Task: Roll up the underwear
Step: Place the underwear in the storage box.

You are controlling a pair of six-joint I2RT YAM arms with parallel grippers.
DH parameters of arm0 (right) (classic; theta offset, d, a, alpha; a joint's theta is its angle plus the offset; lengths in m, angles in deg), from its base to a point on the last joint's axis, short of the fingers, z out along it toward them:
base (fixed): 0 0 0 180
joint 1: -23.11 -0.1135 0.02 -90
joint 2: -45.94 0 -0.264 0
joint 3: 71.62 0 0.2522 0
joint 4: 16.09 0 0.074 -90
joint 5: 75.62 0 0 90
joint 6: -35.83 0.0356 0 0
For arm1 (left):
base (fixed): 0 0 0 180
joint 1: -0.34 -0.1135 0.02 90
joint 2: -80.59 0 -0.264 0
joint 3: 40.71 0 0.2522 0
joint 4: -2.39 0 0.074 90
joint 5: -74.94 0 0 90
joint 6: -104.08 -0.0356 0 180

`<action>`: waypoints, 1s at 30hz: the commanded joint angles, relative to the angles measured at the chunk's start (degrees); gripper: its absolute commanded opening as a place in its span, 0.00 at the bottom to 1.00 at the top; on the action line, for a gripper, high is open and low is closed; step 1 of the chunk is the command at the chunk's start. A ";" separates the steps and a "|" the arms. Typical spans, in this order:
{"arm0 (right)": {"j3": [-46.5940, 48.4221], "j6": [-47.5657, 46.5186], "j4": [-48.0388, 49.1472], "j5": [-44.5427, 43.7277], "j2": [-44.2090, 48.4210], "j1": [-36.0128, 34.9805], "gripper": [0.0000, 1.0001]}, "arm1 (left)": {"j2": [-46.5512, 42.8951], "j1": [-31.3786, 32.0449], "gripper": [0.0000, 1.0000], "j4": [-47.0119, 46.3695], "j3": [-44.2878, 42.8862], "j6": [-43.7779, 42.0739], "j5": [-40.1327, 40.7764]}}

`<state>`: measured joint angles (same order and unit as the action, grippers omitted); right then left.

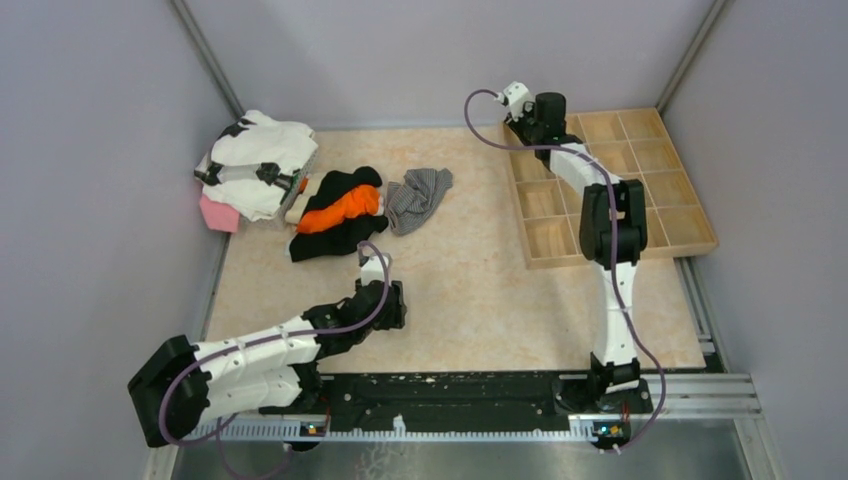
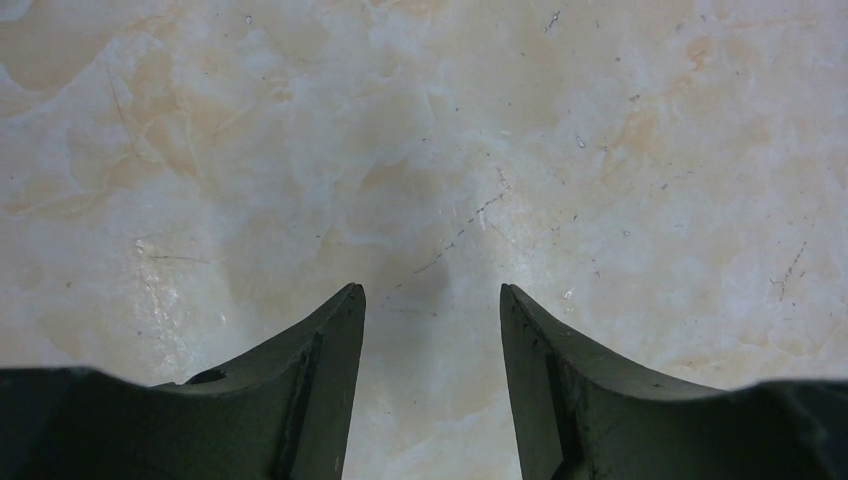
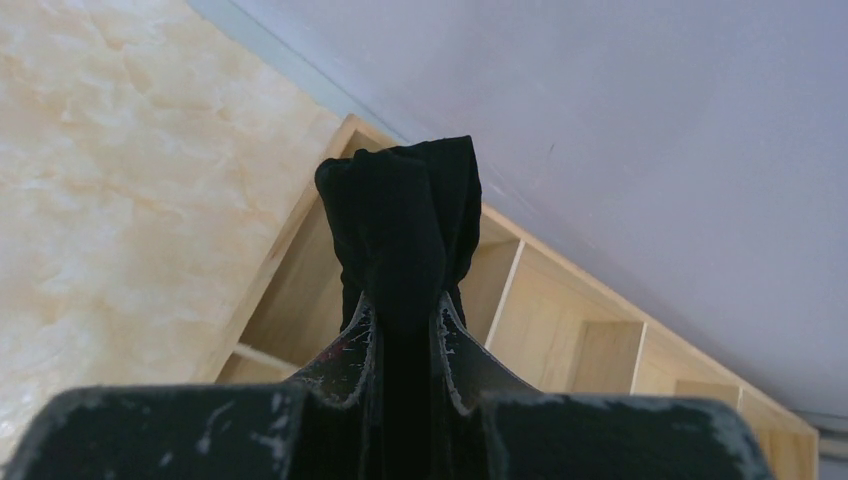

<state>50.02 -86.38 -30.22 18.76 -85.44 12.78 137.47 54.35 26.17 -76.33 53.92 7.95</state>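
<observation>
A clothes pile [image 1: 255, 165] sits at the table's [image 1: 470, 290] far left. Right of it, grey underwear [image 1: 418, 196] lies crumpled. Nearer, the left gripper [image 2: 432, 295] hangs over bare tabletop, jaws apart, empty. At right, the right gripper [image 3: 405, 312] clamps bunched black underwear [image 3: 400, 210] above a wooden tray [image 3: 560, 320].

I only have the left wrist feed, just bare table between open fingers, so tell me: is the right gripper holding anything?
Observer: Yes, the right gripper is shut on a bunched black underwear.
Operator: Where is it?
Observer: Above the far left corner of the wooden divided tray.
Operator: What could my arm pick?
Observer: A grey striped underwear lies crumpled beyond the left gripper, beside a black and orange pile.
</observation>
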 commanded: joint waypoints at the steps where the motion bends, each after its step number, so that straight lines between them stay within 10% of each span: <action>1: 7.90 -6.50 4.64 -0.45 -3.37 0.40 0.00 | 0.67 -0.30 0.59 -3.46 -0.94 -1.02 1.84; 30: 17.87 -18.79 -3.57 -0.93 -17.38 2.02 0.00 | 9.67 -1.55 0.61 -6.66 -1.75 -3.59 0.74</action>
<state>65.01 -103.17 -32.58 19.62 -99.38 13.54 145.84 53.17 21.27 -76.57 51.29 8.78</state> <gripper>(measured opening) 0.089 0.606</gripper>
